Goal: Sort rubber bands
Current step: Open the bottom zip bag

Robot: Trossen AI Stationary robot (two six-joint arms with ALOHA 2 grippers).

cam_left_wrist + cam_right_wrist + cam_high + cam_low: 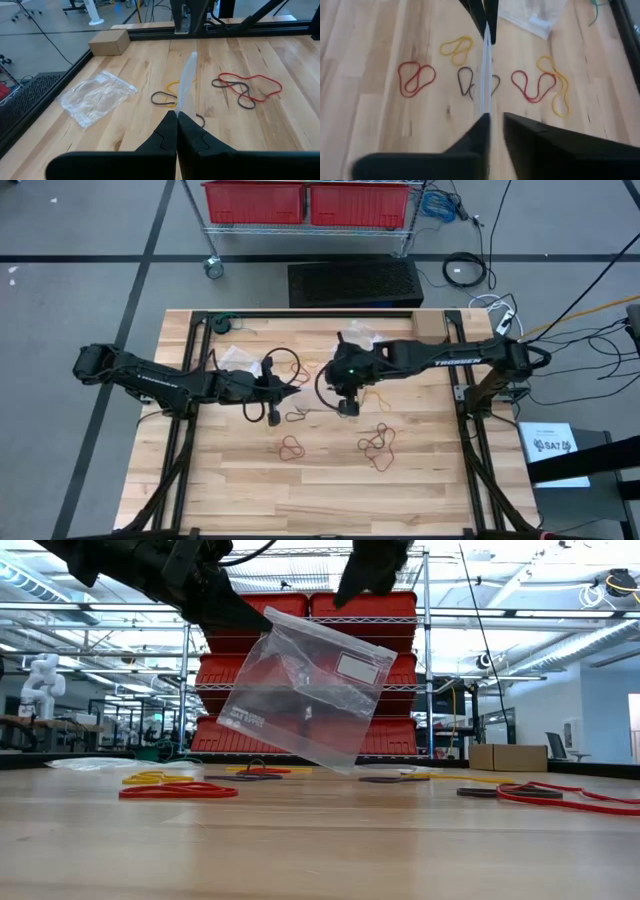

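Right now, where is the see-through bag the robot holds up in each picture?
High view: bag is a thin sliver mid-table.
Low view: big, hanging centre.
Left wrist view: edge-on strip, centre.
Right wrist view: edge-on strip, middle.
Shared landmark: wooden table.

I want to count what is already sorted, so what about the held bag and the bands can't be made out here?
- Contents of the held clear bag: low view, glare and red bins behind it blur any bands inside.
- Right gripper hold on the bag: right wrist view, motion blur.
- Rubber bands total: high view, too small and tangled.
- Second bag contents: left wrist view, crumpled plastic hides them.
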